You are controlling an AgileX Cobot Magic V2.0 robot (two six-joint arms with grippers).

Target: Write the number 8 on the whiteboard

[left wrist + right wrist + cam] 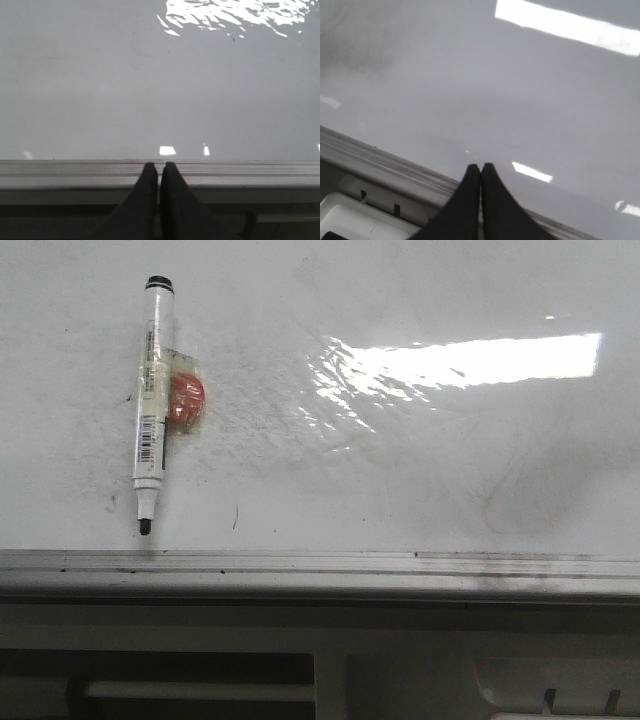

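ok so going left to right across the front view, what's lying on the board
white marker pen with black cap and uncapped tip → red round piece taped against its side → bright glare patch on the glossy white whiteboard

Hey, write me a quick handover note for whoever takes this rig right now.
Left gripper: shut, empty, at the rail.
Right gripper: shut, empty, also at the board's edge.
Marker: uncapped, lying on the whiteboard at its left, tip toward the rail, orange piece taped to it.
Done: nothing; no 8 on the board, only faint smears.
Left: pick up the marker, write the 8.
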